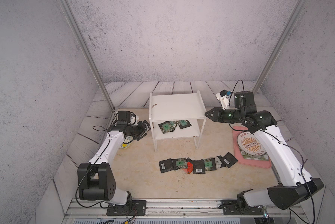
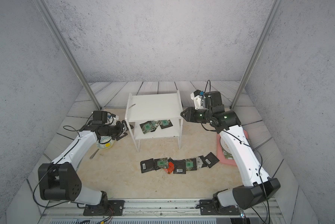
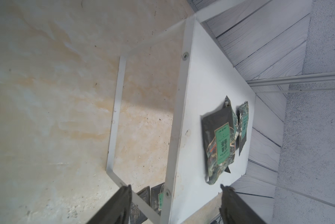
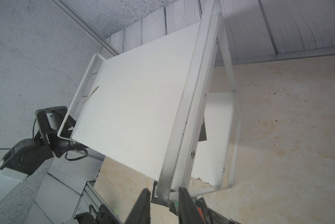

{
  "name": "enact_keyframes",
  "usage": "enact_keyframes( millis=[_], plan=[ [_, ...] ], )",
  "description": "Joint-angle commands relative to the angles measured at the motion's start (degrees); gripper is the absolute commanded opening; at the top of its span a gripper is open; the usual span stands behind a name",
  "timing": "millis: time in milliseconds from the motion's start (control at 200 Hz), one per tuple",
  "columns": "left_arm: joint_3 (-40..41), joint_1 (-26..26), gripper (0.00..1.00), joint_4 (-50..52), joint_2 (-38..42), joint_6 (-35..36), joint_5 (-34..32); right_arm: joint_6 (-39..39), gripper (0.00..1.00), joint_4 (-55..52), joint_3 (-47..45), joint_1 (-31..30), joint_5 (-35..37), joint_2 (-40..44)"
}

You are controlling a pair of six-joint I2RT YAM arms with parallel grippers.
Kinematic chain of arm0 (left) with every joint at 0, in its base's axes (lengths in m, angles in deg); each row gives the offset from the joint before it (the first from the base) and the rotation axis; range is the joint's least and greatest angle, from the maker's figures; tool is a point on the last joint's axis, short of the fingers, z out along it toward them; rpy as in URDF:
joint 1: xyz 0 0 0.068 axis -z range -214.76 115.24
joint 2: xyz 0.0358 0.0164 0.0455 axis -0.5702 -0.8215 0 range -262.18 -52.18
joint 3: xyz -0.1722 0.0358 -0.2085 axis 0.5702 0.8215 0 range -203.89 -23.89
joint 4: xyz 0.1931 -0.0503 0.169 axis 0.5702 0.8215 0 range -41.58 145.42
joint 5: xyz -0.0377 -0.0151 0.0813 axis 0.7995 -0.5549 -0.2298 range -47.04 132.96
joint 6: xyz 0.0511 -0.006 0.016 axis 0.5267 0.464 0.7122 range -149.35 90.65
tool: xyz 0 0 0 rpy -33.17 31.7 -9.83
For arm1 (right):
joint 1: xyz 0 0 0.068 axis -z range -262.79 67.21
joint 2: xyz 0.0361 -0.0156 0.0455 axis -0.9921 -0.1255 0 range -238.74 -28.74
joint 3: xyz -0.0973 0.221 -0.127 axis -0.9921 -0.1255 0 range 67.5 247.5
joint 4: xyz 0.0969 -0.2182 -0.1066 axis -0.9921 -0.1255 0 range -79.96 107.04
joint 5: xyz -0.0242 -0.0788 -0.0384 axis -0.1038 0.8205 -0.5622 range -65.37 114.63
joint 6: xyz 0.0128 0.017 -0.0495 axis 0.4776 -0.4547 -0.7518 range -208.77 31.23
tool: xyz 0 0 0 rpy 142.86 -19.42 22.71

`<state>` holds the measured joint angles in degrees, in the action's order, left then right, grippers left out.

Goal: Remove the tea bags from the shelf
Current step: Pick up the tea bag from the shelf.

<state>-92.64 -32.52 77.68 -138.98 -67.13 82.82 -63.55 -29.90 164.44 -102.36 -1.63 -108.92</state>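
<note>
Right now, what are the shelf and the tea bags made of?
Shelf: matte white painted board, maybe wood or metal; flat, thin edges, screw heads. Tea bags: probably foil or plastic film, shiny; they crinkle and puff, with printed green labels.

Nothing fully legible. White barcodes (image 1: 198, 170) on some of the black tea bags (image 1: 230, 158) lying on the table (image 1: 139, 180), digits too small to read. Green square labels (image 3: 223, 143) on the tea bags on the lower board of the shelf (image 3: 201, 77), print too blurred to read. Red Chinese characters around the rim of the round plate (image 1: 247, 144) on the pink tray (image 1: 250, 163), too small to make out.
</note>
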Motion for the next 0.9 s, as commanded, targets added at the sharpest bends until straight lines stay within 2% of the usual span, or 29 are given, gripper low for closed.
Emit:
enact_keyframes(
  millis=[0, 125, 215, 706, 891],
  plan=[
    [-4.2, -0.4, 0.77, -2.6, -3.9, 1.0, 5.3, -0.9, 0.29, -0.6, 1.2, -0.5, 1.3, -1.1],
    [-4.9, 0.0, 0.77, -6.8, -7.6, -1.4, 9.3, -1.0, 0.29, -0.6, 1.1, -0.6, 1.5, -1.1],
    [-6.0, 1.0, 0.78, -7.6, -9.2, -1.6, 9.7, -1.0, 0.29, -0.5, 1.1, -0.8, 1.6, -1.3],
    [-11.4, 6.4, 0.78, -4.0, -16.8, 1.5, 7.2, -1.0, 0.28, -0.1, 0.2, -1.0, 1.8, -1.2],
    [-10.6, 6.6, 0.71, -1.9, -16.7, 3.1, 4.4, -1.0, 0.28, 0.1, -0.3, -1.0, 1.9, -0.9]
  ],
)
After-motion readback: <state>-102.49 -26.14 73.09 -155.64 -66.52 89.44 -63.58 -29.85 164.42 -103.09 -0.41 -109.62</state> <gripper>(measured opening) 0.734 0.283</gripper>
